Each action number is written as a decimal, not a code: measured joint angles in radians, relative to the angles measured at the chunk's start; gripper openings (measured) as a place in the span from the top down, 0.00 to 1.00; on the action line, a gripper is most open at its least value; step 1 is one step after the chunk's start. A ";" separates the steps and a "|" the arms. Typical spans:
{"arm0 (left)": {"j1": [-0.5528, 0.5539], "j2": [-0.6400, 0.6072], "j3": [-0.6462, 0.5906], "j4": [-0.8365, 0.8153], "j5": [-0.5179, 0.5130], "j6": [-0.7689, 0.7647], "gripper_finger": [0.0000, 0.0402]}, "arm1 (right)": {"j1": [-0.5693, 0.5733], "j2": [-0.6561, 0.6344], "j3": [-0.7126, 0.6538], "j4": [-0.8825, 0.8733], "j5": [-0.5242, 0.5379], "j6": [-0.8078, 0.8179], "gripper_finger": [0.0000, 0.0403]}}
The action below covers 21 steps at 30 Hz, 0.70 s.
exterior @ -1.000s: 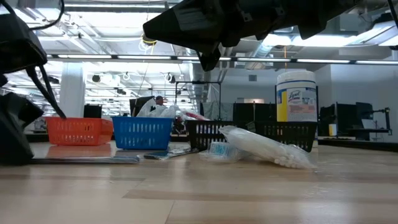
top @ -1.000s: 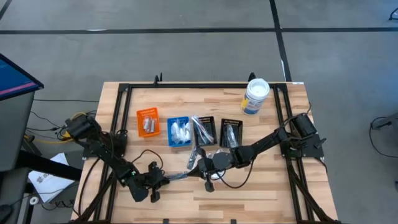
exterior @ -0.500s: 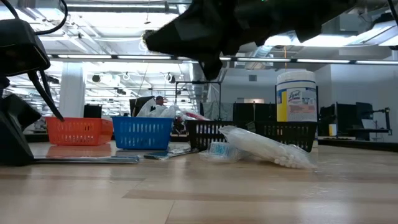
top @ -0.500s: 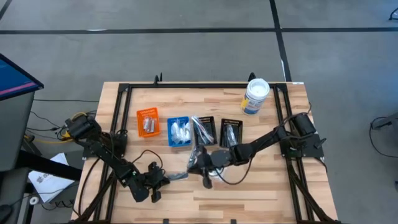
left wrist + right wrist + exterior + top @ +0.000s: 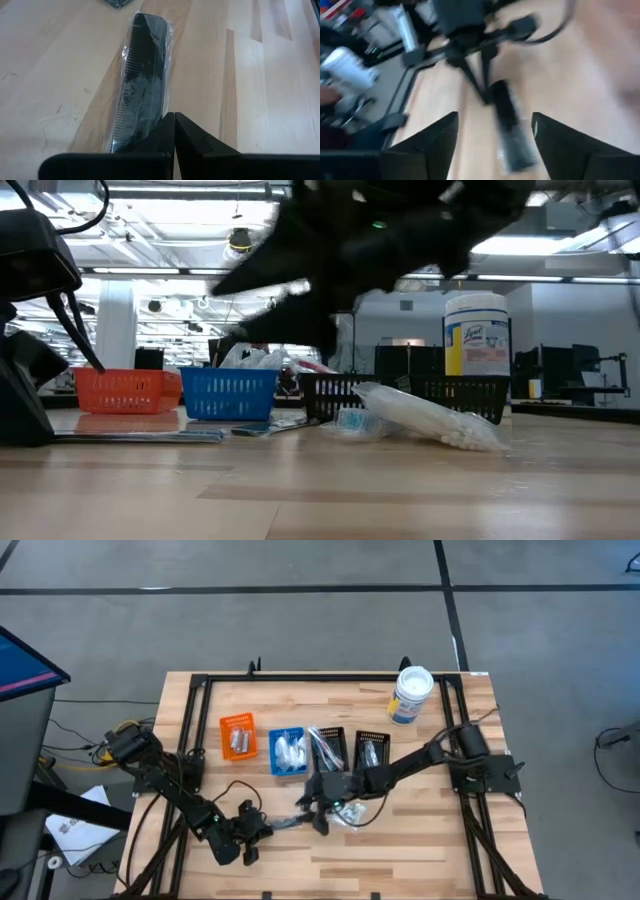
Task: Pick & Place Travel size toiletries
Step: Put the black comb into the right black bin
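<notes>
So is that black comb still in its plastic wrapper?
Yes, the black comb lies on the wooden table inside a clear, shiny plastic sleeve.

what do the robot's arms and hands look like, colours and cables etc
Both arms are dark, near-black jointed links with thin black cables looping beside them. The left arm has yellow wiring bundled at its base. The left hand ends in two flat, matte black wedge-shaped fingers. The right hand has broad black fingers. I can't make out any markings.
</notes>
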<state>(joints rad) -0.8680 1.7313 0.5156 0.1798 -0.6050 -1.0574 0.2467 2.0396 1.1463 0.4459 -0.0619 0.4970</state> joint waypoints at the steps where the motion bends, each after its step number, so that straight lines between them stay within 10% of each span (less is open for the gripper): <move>1: 0.004 0.000 0.000 -0.001 0.001 0.003 1.00 | 0.001 0.026 0.031 -0.015 -0.029 0.001 0.38; 10: 0.009 -0.002 0.000 -0.012 0.016 0.025 1.00 | -0.021 0.241 0.360 -0.393 -0.050 -0.006 0.37; 21: 0.003 -0.002 0.000 -0.008 0.007 0.050 1.00 | -0.016 0.250 0.382 -0.493 -0.104 -0.038 0.37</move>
<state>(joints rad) -0.8646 1.7290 0.5156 0.1719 -0.5976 -1.0069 0.2305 2.2894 1.5284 -0.0474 -0.1659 0.4593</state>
